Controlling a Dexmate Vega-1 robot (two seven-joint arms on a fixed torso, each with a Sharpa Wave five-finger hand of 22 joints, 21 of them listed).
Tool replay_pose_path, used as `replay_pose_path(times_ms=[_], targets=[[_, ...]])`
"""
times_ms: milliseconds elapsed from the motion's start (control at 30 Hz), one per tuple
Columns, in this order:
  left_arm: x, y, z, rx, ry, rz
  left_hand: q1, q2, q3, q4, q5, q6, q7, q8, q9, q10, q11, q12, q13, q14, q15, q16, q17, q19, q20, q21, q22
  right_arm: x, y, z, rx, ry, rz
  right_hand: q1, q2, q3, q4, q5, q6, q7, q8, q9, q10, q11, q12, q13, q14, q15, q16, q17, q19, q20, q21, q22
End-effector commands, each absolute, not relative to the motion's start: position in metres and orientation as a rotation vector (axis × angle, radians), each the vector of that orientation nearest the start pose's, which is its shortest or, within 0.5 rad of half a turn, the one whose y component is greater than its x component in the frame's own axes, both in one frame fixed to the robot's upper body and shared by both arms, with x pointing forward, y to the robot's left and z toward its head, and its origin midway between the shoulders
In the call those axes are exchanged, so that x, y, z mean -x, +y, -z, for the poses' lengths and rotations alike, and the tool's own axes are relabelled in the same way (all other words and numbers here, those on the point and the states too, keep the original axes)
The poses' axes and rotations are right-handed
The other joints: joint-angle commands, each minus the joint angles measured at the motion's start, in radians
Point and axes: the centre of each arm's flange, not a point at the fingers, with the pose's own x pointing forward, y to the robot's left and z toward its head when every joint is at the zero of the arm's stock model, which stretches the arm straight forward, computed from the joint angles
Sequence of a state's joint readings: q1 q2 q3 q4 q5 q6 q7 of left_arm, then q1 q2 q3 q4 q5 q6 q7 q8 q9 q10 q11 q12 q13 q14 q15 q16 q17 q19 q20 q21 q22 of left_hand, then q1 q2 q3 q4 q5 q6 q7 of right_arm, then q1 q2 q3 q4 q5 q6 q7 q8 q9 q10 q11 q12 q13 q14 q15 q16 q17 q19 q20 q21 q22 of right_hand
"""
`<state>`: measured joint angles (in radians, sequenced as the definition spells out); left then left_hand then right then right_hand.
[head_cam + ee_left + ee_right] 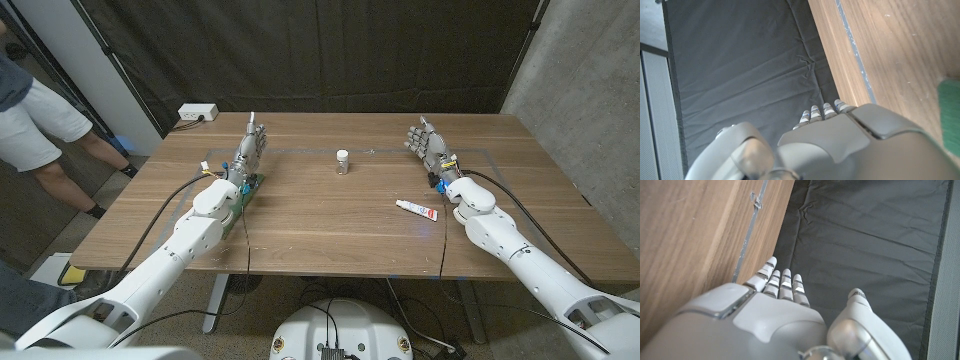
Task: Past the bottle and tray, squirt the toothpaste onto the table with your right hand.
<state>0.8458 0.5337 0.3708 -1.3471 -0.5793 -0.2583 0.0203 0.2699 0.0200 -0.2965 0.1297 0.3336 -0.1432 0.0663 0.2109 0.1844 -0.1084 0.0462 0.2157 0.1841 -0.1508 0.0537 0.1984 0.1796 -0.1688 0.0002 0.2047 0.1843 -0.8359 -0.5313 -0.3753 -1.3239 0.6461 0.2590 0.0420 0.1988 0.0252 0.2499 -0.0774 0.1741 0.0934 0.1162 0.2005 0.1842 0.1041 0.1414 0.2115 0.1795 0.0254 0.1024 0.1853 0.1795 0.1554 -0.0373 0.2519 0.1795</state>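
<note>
The wooden worktop (300, 215) carries everything. The left hand (250, 145) and the right hand (428, 146) stand near the far edge, fingers straight and apart, holding nothing. The small bottle (343, 161) stands between them. The toothpaste (416, 209) lies just beside the right forearm; it looks light and soft, so I would take it around the middle.

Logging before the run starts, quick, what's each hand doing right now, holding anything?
Left hand: open, fingers extended, holding nothing.
Right hand: open, holding nothing; the white toothpaste tube lies untouched on the wooden table.
</note>
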Motion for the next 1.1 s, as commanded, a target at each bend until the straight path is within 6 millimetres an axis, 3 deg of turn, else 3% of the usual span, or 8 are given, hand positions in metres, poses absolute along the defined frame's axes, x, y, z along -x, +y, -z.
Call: replay_pose_path(times_ms=[33, 267, 633, 900, 967, 1100], targets=[[-0.633, 0.282, -0.005, -0.15, -0.661, 0.162, 0.011, 0.003, -0.004, 0.0, 0.007, -0.003, 0.004, 0.005, 0.003, 0.005, 0.003, 0.008, 0.004, 0.002, 0.004, 0.005, 0.005, -0.013, 0.003, 0.009, 0.001, -0.631, -0.292, 0.012, 0.066, -0.655, -0.216, 0.004, -0.022, -0.006, -0.014, 0.003, -0.014, -0.002, -0.003, 0.004, -0.003, -0.005, 0.001, 0.005, 0.0, -0.001, 0.001, 0.002, 0.002, -0.002, -0.003, 0.002], [-0.632, 0.274, -0.006, -0.133, -0.661, 0.206, 0.022, 0.011, -0.001, -0.005, 0.01, 0.014, 0.007, 0.009, 0.003, 0.028, 0.001, 0.014, 0.004, 0.025, 0.0, 0.009, 0.004, 0.002, 0.005, 0.014, 0.0, -0.606, -0.303, 0.015, 0.078, -0.706, -0.176, 0.03, -0.033, -0.005, -0.035, 0.004, 0.027, -0.013, 0.011, 0.004, 0.038, -0.024, 0.015, 0.005, 0.037, -0.019, 0.009, 0.001, 0.044, -0.012, 0.003, 0.002], [-0.628, 0.268, -0.014, -0.197, -0.682, 0.231, 0.046, 0.023, 0.002, -0.016, 0.012, 0.058, 0.017, 0.016, 0.002, 0.075, 0.004, 0.022, 0.003, 0.073, 0.003, 0.014, 0.003, 0.064, 0.011, 0.032, -0.001, -0.574, -0.312, 0.021, 0.161, -0.759, -0.115, 0.058, -0.023, 0.004, -0.049, 0.004, 0.089, -0.021, 0.028, 0.005, 0.091, -0.029, 0.031, 0.006, 0.064, -0.025, 0.009, 0.0, 0.059, -0.011, -0.001, 0.002], [-0.621, 0.266, -0.024, -0.229, -0.705, 0.264, 0.053, 0.026, 0.002, -0.019, 0.013, 0.076, 0.019, 0.018, 0.002, 0.088, 0.005, 0.023, 0.003, 0.084, 0.004, 0.013, 0.003, 0.072, 0.012, 0.032, -0.002, -0.546, -0.305, 0.025, 0.239, -0.793, -0.048, 0.076, -0.019, 0.01, -0.058, 0.004, 0.114, -0.034, 0.032, 0.006, 0.104, -0.037, 0.032, 0.006, 0.085, -0.041, 0.011, 0.0, 0.08, -0.019, 0.002, 0.002], [-0.616, 0.268, -0.022, -0.232, -0.694, 0.255, 0.055, 0.028, 0.003, -0.019, 0.013, 0.077, 0.019, 0.018, 0.002, 0.089, 0.006, 0.023, 0.003, 0.084, 0.005, 0.011, 0.003, 0.066, 0.012, 0.029, -0.002, -0.54, -0.302, 0.029, 0.231, -0.802, -0.041, 0.091, -0.021, 0.013, -0.066, 0.004, 0.129, -0.039, 0.032, 0.007, 0.125, -0.045, 0.036, 0.005, 0.112, -0.055, 0.014, -0.001, 0.115, -0.03, 0.009, 0.002], [-0.609, 0.268, -0.011, -0.221, -0.685, 0.231, 0.063, 0.035, 0.004, -0.021, 0.013, 0.104, 0.019, 0.023, 0.002, 0.113, 0.009, 0.027, 0.003, 0.102, 0.004, 0.013, 0.003, 0.064, 0.014, 0.025, -0.002, -0.532, -0.297, 0.039, 0.242, -0.82, -0.039, 0.099, -0.02, 0.015, -0.069, 0.004, 0.13, -0.04, 0.03, 0.007, 0.129, -0.048, 0.035, 0.004, 0.119, -0.06, 0.014, -0.002, 0.127, -0.037, 0.012, 0.002]])
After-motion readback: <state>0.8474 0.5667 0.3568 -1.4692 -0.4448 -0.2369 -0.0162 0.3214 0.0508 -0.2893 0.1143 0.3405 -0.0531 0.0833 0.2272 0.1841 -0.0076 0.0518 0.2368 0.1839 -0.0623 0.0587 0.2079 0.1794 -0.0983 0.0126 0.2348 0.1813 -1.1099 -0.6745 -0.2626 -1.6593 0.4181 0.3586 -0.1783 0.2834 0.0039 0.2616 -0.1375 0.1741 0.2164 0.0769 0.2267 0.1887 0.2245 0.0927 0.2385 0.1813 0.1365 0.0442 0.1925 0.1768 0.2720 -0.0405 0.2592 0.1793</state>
